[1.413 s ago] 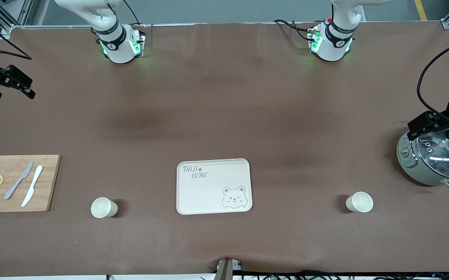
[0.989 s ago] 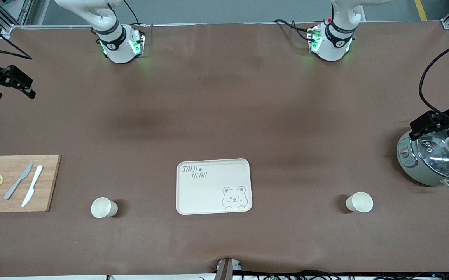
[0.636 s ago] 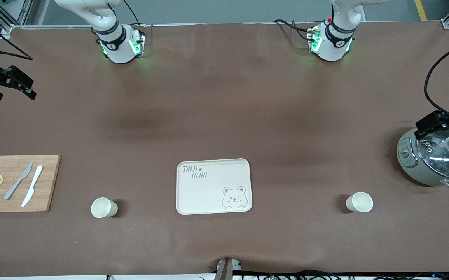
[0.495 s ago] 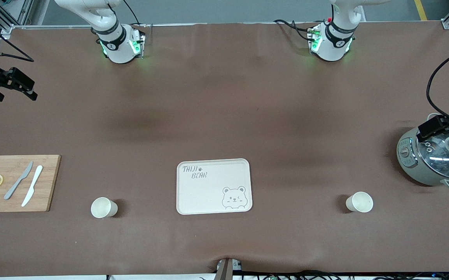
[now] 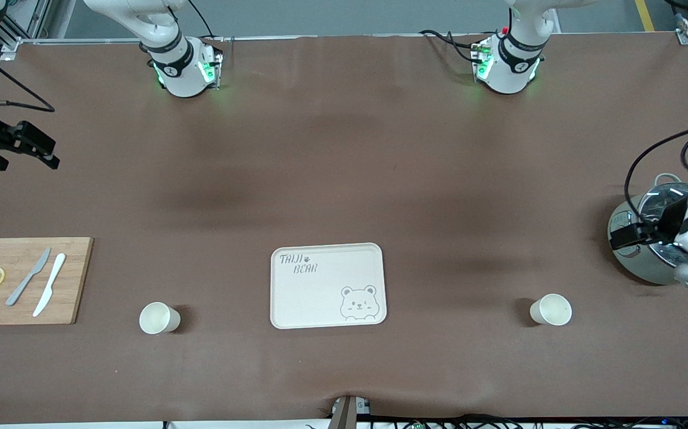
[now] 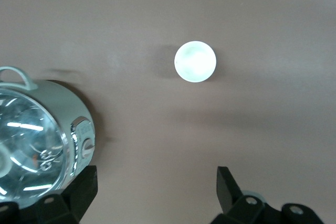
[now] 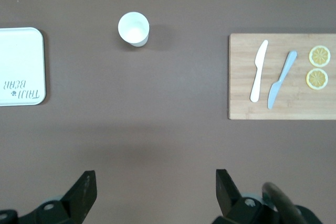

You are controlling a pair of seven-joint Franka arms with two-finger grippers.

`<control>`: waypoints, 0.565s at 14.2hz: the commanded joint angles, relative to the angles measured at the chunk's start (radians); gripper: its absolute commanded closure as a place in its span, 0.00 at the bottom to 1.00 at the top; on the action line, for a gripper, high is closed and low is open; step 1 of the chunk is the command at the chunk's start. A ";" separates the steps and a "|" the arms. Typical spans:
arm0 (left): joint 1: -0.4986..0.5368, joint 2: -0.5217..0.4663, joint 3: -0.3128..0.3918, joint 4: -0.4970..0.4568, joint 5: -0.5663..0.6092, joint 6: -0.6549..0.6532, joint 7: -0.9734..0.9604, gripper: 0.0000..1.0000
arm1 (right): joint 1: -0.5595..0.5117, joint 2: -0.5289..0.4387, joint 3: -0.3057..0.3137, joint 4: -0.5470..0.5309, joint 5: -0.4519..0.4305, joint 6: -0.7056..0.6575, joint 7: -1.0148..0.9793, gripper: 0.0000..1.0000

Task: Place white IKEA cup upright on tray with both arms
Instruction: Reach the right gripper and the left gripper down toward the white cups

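The tray [image 5: 327, 286] lies bare between two upright, unfilled white cups [image 5: 159, 318] [image 5: 550, 310] — left gripper [image 6: 155, 195] over the cooker [image 5: 647, 244], right gripper [image 7: 155, 192] over bare surface [image 5: 332, 167] — both with fingers wide apart, holding nothing.

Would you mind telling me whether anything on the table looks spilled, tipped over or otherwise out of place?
Nothing stands out. Both cups stand upright beside the tray; the left pincer and right pincer hover open.

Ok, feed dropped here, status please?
Left end effector open over the cooker. Right end effector open, empty. Both cups off the tray. Nothing in the way.
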 commanded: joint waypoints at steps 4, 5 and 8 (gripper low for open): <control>0.017 0.134 0.002 0.014 0.007 0.164 0.051 0.00 | 0.027 0.290 0.005 0.215 0.025 -0.004 0.012 0.00; 0.019 0.157 0.002 0.014 0.007 0.195 0.059 0.00 | 0.028 0.356 0.005 0.250 0.040 0.003 0.011 0.00; 0.014 0.219 0.001 0.014 0.007 0.305 0.065 0.00 | 0.025 0.484 0.003 0.280 0.097 0.170 0.002 0.00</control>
